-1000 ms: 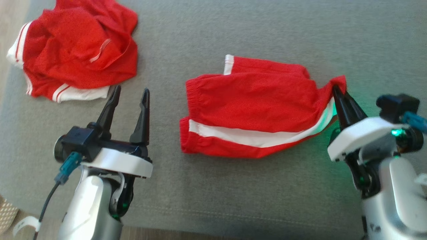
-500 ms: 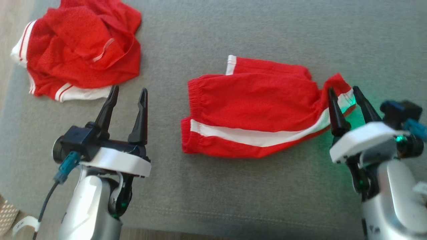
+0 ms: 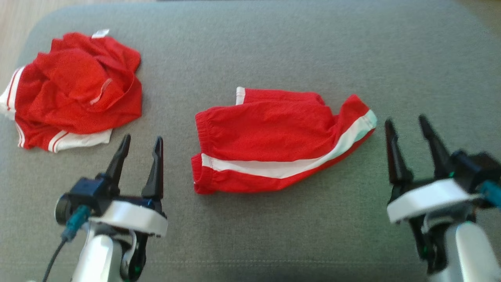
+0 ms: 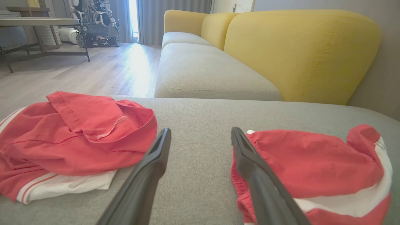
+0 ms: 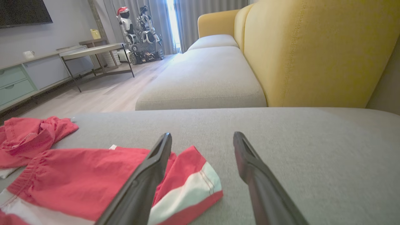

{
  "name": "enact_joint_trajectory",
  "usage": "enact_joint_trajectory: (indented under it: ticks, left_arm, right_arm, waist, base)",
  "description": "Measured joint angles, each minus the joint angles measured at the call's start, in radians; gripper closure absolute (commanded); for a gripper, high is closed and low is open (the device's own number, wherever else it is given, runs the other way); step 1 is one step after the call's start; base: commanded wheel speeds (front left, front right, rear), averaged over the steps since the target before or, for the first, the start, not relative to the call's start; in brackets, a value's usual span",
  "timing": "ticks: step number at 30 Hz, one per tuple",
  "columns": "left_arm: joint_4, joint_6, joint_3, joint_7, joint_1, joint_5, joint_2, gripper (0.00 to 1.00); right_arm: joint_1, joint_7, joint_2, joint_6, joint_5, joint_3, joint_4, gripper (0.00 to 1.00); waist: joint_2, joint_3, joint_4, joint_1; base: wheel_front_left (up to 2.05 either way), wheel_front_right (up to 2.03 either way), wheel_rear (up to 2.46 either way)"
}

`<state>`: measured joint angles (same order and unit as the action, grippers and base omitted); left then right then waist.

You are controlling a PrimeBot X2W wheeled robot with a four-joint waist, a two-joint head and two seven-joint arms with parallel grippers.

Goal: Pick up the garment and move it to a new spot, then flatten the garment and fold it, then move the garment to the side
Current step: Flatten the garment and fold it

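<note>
While shorts point(image 3: 274, 141) lie on grey cushion point(image 3: 274, 235), yellow sofa point(image 4: 297, 53) stands beyond.

Soft, even daylight — it pours through the bright curtain gap point(image 4: 132, 18) far beyond the left gripper point(image 4: 200, 131) fingertips and glares off the floor point(image 4: 137, 65). The head view is slightly soft, the right gripper point(image 3: 405, 121) blurred at its base — wrist-view edges bend.

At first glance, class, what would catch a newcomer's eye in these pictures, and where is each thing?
Red shorts with a white stripe lie folded at the centre of the grey cushion. A crumpled red top sits at its far left. The left claw and right claw hang open either side of the shorts, touching nothing.
</note>
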<state>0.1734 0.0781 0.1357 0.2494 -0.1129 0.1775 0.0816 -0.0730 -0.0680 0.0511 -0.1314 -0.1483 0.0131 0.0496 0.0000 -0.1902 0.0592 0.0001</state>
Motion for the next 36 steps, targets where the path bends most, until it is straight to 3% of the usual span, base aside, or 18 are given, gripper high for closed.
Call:
enact_joint_trajectory:
  ticks: [10,25,36]
  left_arm:
    - [-0.009,-0.014,0.012,-0.038,0.093,0.003,0.004,0.00]
    - [-0.028,-0.009,0.051,-0.081,0.082,0.003,0.015,0.00]
    - [0.075,0.045,0.148,-0.352,-0.043,0.189,0.019,0.00]
  right_arm:
    - [0.088,0.001,-0.004,0.000,0.001,0.034,0.007,0.00]
    - [0.089,0.000,-0.004,0.000,-0.011,0.031,0.014,0.00]
    - [0.085,0.001,-0.004,0.000,-0.028,0.053,0.009,0.00]
  waist:
    - [0.0000,0.063,-0.030,0.0000]
    - [0.0000,0.064,-0.032,0.0000]
    - [0.0000,0.033,-0.061,0.0000]
  base:
    - [0.00,0.00,0.00]
    - [0.00,0.00,0.00]
    - [0.00,0.00,0.00]
